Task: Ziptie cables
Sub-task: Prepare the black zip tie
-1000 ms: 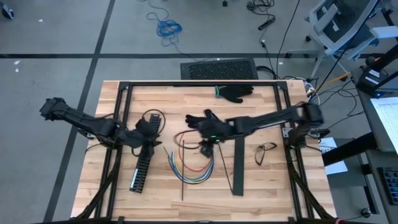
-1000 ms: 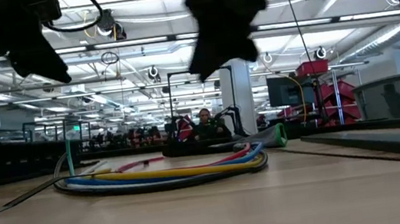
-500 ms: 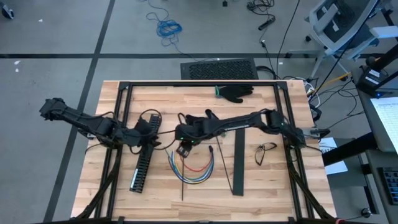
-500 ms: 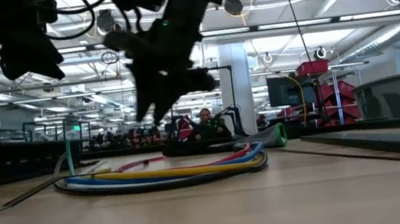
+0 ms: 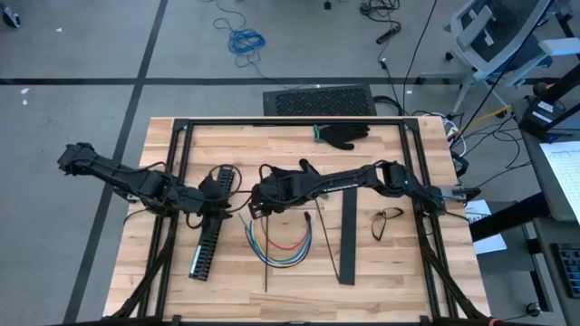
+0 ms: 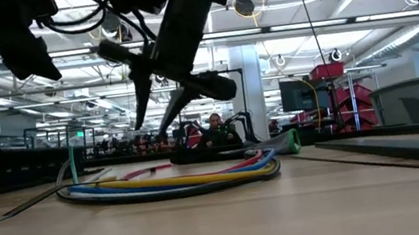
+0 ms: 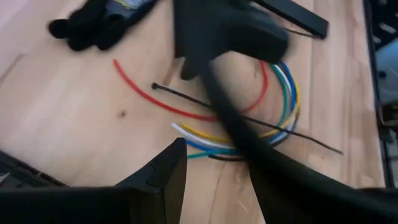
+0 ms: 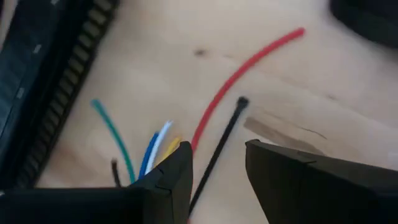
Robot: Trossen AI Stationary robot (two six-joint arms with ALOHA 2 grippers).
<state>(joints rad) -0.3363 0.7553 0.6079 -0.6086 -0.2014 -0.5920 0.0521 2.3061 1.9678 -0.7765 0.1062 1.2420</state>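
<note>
The cables [image 5: 283, 243] lie in a loose curve on the table's middle, red, yellow, blue, white and green [image 6: 169, 181]. A thin black zip tie [image 7: 180, 95] lies flat across them, its head [image 8: 241, 102] near the red wire [image 8: 249, 62]. My right gripper [image 5: 256, 210] hangs open above the cables' left ends [image 8: 155, 149], fingers pointing down and clear of the table [image 6: 154, 129]. In its wrist view the zip tie's strap shows in the gap between its fingers, on the table below. My left gripper [image 5: 224, 206] waits open just to the left, over the black slotted duct [image 5: 207, 243].
Two black gloves lie on the table, one [image 5: 344, 136] at the far edge and one [image 5: 292, 175] under the right arm. A flat black bar [image 5: 347, 240] and a pair of glasses [image 5: 388, 220] lie to the right. The black frame rail [image 5: 290, 121] rings the tabletop.
My right gripper has swung toward the table's left, from above the cables' right side to above their left ends, has come down a little and has rolled about its own axis. The cables and the zip tie have stayed where they were.
</note>
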